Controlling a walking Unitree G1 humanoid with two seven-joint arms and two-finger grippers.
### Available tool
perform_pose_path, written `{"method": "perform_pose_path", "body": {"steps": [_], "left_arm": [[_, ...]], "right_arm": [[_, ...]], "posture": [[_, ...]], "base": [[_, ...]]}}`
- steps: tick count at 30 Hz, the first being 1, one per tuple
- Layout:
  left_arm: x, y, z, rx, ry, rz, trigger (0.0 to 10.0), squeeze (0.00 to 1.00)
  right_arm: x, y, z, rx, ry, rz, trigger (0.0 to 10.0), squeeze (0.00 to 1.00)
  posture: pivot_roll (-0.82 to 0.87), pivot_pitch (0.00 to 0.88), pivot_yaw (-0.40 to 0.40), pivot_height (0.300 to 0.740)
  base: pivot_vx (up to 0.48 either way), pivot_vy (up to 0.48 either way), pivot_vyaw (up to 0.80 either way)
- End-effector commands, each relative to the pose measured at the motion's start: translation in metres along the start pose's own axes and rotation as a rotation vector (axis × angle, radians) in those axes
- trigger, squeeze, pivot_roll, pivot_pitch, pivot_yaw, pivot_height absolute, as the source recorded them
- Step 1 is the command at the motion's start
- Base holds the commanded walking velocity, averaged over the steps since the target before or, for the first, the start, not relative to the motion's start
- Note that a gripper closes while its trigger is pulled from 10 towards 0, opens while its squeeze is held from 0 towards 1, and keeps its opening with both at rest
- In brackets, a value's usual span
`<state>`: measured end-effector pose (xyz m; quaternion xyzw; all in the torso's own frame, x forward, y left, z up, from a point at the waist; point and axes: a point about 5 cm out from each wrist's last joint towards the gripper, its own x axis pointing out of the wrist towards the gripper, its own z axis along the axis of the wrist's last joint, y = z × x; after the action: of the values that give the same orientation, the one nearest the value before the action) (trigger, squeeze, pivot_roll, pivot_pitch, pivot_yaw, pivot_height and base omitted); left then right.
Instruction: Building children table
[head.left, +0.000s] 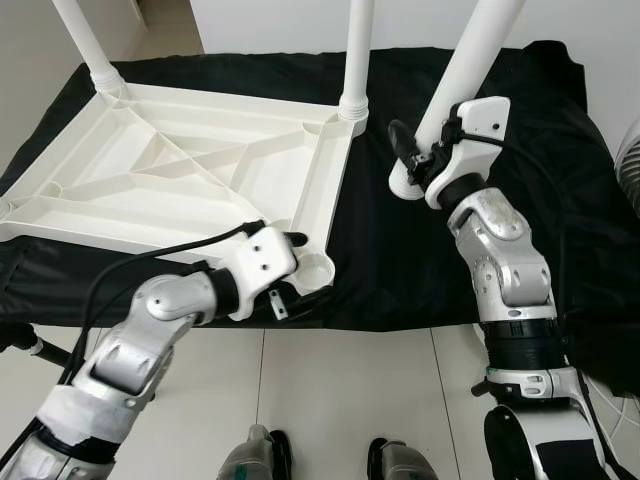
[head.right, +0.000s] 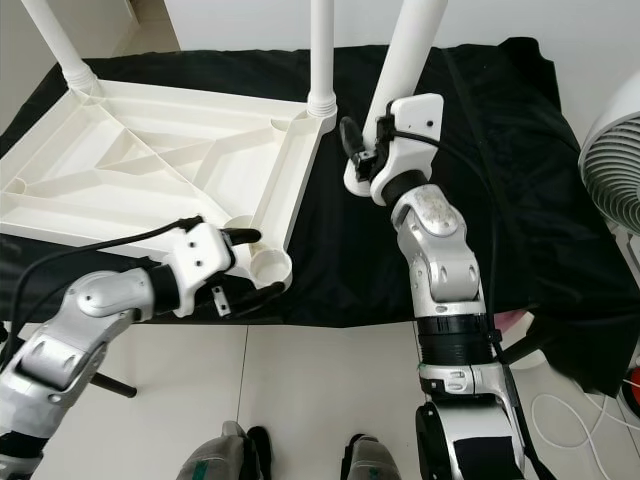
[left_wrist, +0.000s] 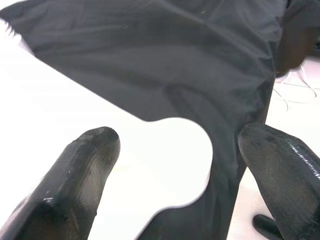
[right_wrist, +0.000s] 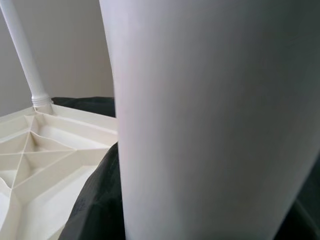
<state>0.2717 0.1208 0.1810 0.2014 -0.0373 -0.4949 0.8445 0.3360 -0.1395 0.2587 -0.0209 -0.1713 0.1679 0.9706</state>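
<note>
The white table top lies upside down on a black cloth, ribs facing up. Two white legs stand in its far corners, one at the far left and one at the far right. My left gripper is open, and its fingers straddle the round empty socket at the near right corner. My right gripper is shut on a third white leg. It holds that leg tilted, with the foot end in the air over the cloth beside the table top.
A white fan stands at the right edge. White cables lie on the tiled floor near my feet. The cloth hangs over the front edge of the surface.
</note>
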Motion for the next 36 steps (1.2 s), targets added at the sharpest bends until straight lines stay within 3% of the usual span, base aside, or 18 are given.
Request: {"method": "perform_pose_path", "body": {"steps": [1,10,24,29,36], "left_arm": [[-0.007,0.002,-0.009,-0.02,0.037,-0.006,10.0,0.0],[-0.016,0.013,-0.03,-0.024,0.117,0.031,10.0,0.0],[-0.011,0.036,-0.049,0.016,0.204,0.083,10.0,0.0],[-0.01,0.041,-0.054,0.049,0.234,0.063,10.0,0.0],[-0.011,0.037,-0.061,0.074,0.266,-0.039,10.0,0.0]], "right_arm": [[-0.003,0.002,0.002,0.006,-0.008,0.004,10.0,0.0],[-0.015,-0.004,-0.005,0.004,0.013,-0.02,10.0,0.0],[-0.019,-0.002,-0.001,0.005,0.003,-0.013,10.0,0.0],[-0.02,-0.002,-0.001,0.0,0.007,-0.011,10.0,0.0],[-0.022,-0.002,-0.001,-0.014,0.01,-0.01,10.0,0.0]], "posture": [[-0.02,0.14,0.107,0.74],[-0.02,0.143,0.112,0.74],[-0.03,0.156,0.114,0.74],[-0.03,0.156,0.114,0.74],[-0.05,0.142,0.128,0.74]], "base": [[0.0,0.0,0.0],[0.0,0.0,0.0],[0.0,0.0,0.0],[0.0,0.0,0.0],[0.0,0.0,0.0]]}}
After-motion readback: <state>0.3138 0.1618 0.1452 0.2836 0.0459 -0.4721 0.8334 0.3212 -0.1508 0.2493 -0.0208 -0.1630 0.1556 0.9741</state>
